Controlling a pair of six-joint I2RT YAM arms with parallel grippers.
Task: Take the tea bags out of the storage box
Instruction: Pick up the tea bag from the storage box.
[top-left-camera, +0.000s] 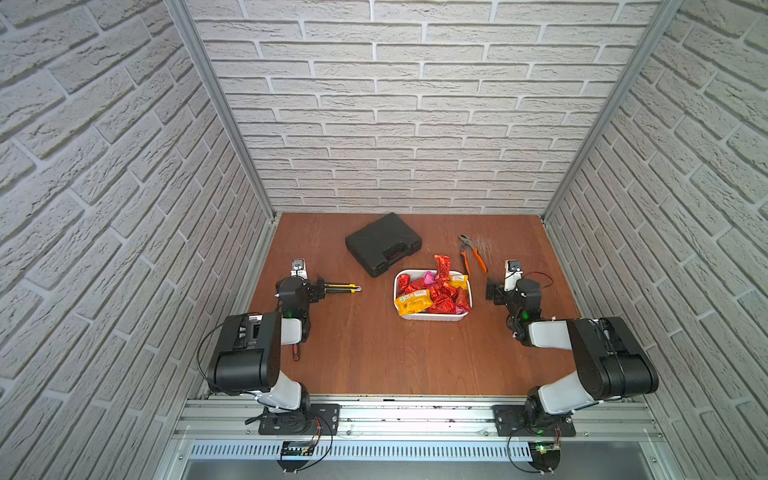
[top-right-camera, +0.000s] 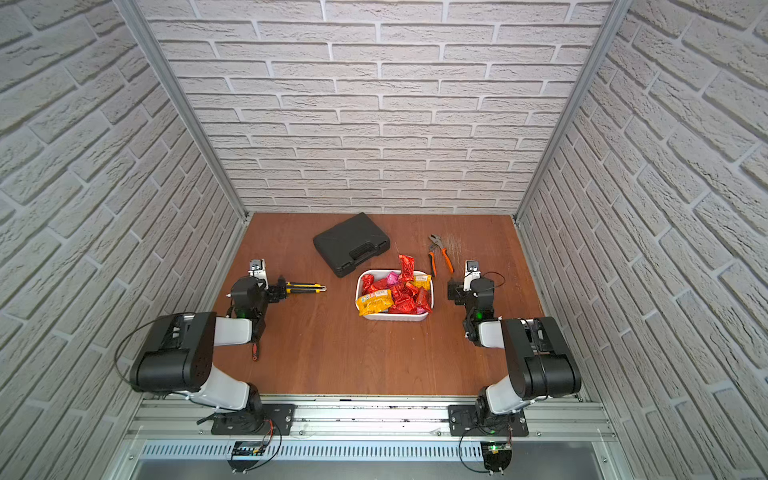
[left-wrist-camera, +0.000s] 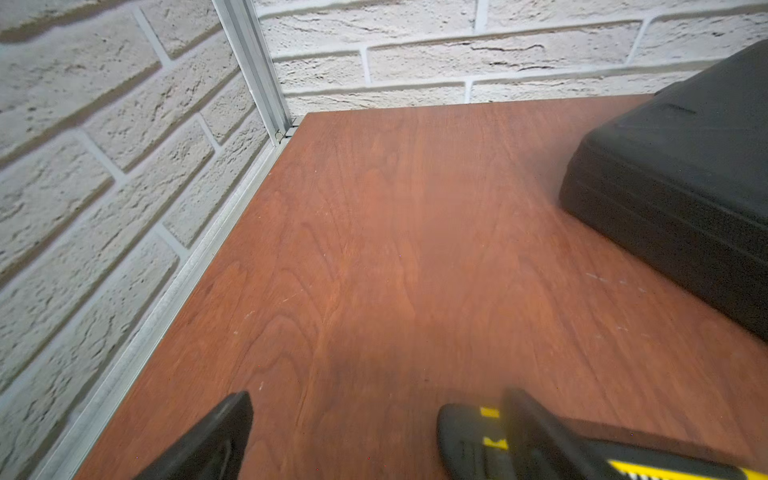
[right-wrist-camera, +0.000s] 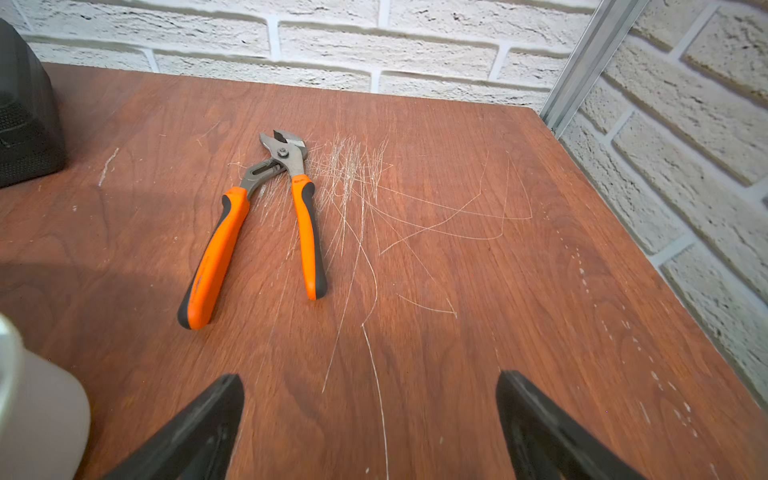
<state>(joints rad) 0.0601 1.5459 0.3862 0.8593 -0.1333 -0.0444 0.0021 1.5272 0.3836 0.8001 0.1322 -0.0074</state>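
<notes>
The storage box (top-left-camera: 432, 317) (top-right-camera: 395, 316) is a white low-walled tub right of the table's middle. Tea bags (top-left-camera: 440, 296) (top-right-camera: 402, 297) are heaped in it, mostly red, with pink and yellow ones. One red packet (top-left-camera: 441, 267) (top-right-camera: 406, 268) stands up at the far rim. My right gripper (top-left-camera: 498, 291) (top-right-camera: 458, 293) (right-wrist-camera: 369, 376) hovers just right of the box, open and holding nothing. A blurred white corner of the box (right-wrist-camera: 41, 407) shows in the right wrist view. Over the table's left side my left gripper (top-left-camera: 311, 289) (top-right-camera: 275, 291) (left-wrist-camera: 378, 394) is open and holds nothing.
A black hard case (top-left-camera: 382, 243) (left-wrist-camera: 681, 174) lies behind the box. Orange-handled pliers (top-left-camera: 471, 253) (right-wrist-camera: 266, 224) lie at the far right. A yellow-black utility knife (top-left-camera: 343, 287) (left-wrist-camera: 478, 436) lies beside my left gripper's finger. A red-handled tool (top-left-camera: 296, 351) lies under the left arm. Brick walls close three sides.
</notes>
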